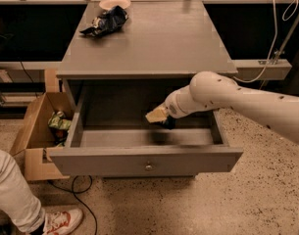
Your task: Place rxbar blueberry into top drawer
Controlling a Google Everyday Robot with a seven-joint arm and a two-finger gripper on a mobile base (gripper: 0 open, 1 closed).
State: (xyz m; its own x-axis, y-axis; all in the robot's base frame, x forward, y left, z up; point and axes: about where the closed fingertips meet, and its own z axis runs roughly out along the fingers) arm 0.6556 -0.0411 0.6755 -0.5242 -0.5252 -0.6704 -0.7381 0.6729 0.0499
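The top drawer [144, 160] of the grey cabinet stands pulled open, with a small round knob [148, 167] on its front panel. My gripper [159, 116] reaches from the right into the drawer, low over the middle of its floor. A small dark piece of the rxbar blueberry [168, 123] shows just under the gripper's pale tip, held in it above the drawer floor. Most of the bar is hidden by the gripper.
A wrinkly dark chip bag [105, 22] and a pale bowl [114, 4] lie at the back left of the cabinet top [154, 43]. A brown cardboard box [34, 131] with a green packet stands left of the drawer. A person's leg and shoe [61, 221] are at the bottom left.
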